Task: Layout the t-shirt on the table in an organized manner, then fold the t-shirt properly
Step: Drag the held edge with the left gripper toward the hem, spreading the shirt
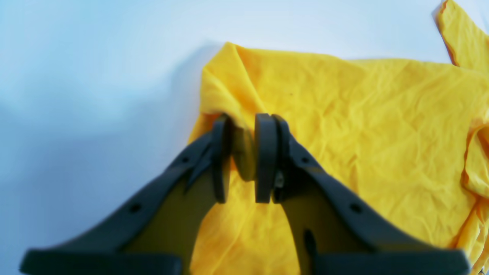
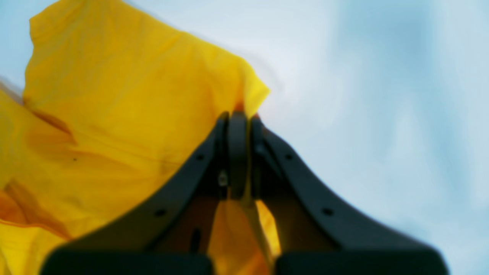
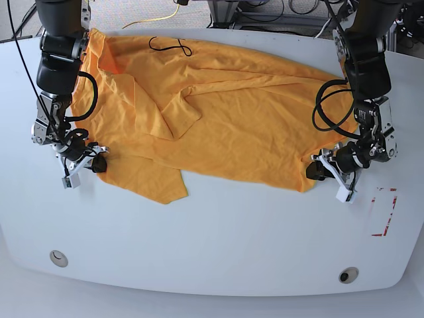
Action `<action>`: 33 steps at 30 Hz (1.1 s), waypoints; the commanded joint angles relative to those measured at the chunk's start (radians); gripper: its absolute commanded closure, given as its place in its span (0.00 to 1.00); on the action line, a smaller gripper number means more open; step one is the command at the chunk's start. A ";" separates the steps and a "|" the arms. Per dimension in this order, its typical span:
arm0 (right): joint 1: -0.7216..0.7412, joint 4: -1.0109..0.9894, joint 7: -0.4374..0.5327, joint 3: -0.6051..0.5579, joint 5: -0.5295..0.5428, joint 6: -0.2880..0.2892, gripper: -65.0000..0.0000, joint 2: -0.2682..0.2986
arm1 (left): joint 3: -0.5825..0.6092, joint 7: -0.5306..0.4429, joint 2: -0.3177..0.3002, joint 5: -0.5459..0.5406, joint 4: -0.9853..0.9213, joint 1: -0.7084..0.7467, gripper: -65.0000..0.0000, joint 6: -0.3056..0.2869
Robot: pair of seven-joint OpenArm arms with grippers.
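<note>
No readable writing. Orange-yellow t-shirt (image 3: 225,112) lies spread but wrinkled across the white table (image 3: 218,238), black line drawing near its far edge. Left gripper (image 1: 242,152) nearly closed, fabric fold between its pads. Right gripper (image 2: 238,152) pinches a shirt corner.

You see the orange-yellow t-shirt (image 3: 218,112) spread wide on the white table (image 3: 218,245), wrinkled, with a flap folded over near its middle. A thin black squiggle shows near its far edge. The table has two round holes near its front edge and some red tape at one side.
</note>
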 commanded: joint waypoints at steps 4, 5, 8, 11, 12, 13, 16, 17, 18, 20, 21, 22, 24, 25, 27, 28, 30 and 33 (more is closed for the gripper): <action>0.009 0.006 -0.035 0.000 -0.027 -0.001 1.00 0.017 | -0.002 -0.016 -0.015 -0.018 0.025 -0.031 1.00 -0.005; 0.009 0.006 -0.035 -0.002 -0.027 -0.001 1.00 0.017 | -0.003 -0.016 -0.015 -0.018 0.033 -0.031 1.00 -0.005; 0.009 0.006 -0.035 -0.002 -0.027 -0.001 1.00 0.017 | -0.006 -0.016 -0.016 -0.018 0.079 -0.029 1.00 -0.005; 0.009 0.006 -0.035 -0.002 -0.027 -0.001 1.00 0.017 | -0.006 -0.016 -0.016 -0.018 0.119 -0.026 1.00 -0.005; 0.009 0.006 -0.035 -0.002 -0.027 -0.001 1.00 0.017 | -0.006 -0.016 -0.016 -0.018 0.126 -0.026 1.00 -0.005; 0.009 0.006 -0.035 -0.002 -0.027 -0.001 1.00 0.017 | -0.006 -0.016 -0.016 -0.018 0.136 -0.026 1.00 -0.005; 0.009 0.006 -0.035 -0.002 -0.027 -0.001 1.00 0.017 | -0.006 -0.014 -0.016 -0.018 0.159 -0.029 1.00 -0.005; 0.009 0.006 -0.035 -0.002 -0.027 -0.001 1.00 0.017 | -0.006 -0.014 -0.018 -0.018 0.162 -0.029 1.00 -0.005; 0.009 0.006 -0.035 -0.002 -0.027 -0.001 1.00 0.017 | -0.006 -0.014 -0.018 -0.018 0.166 -0.031 1.00 -0.005; 0.009 0.006 -0.035 -0.002 -0.027 -0.001 1.00 0.016 | -0.006 -0.014 -0.020 -0.016 0.172 -0.031 1.00 -0.005; 0.009 0.006 -0.035 0.000 -0.027 -0.001 1.00 0.016 | -0.006 -0.014 -0.023 -0.016 0.177 -0.033 1.00 -0.005; 0.009 0.006 -0.035 0.000 -0.027 -0.001 1.00 0.016 | -0.006 -0.014 -0.030 -0.016 0.180 -0.033 1.00 -0.005; 0.009 0.006 -0.035 0.000 -0.027 -0.001 1.00 0.016 | -0.005 -0.014 -0.038 -0.016 0.185 -0.033 1.00 -0.005; 0.009 0.006 -0.035 0.000 -0.027 -0.001 1.00 0.016 | -0.005 -0.014 -0.038 -0.016 0.186 -0.033 1.00 -0.005; 0.009 0.006 -0.035 0.000 -0.027 -0.001 1.00 0.016 | -0.003 -0.014 -0.039 -0.016 0.186 -0.034 1.00 -0.005; 0.009 0.006 -0.035 0.000 -0.027 -0.001 1.00 0.016 | -0.003 -0.014 -0.046 -0.016 0.186 -0.034 1.00 -0.005; 0.009 0.006 -0.035 0.000 -0.027 -0.001 1.00 0.016 | 0.001 -0.014 -0.059 -0.016 0.185 -0.042 1.00 -0.005; 0.009 0.006 -0.035 0.000 -0.027 -0.001 1.00 0.017 | 0.005 -0.014 -0.069 -0.015 0.178 -0.051 1.00 -0.005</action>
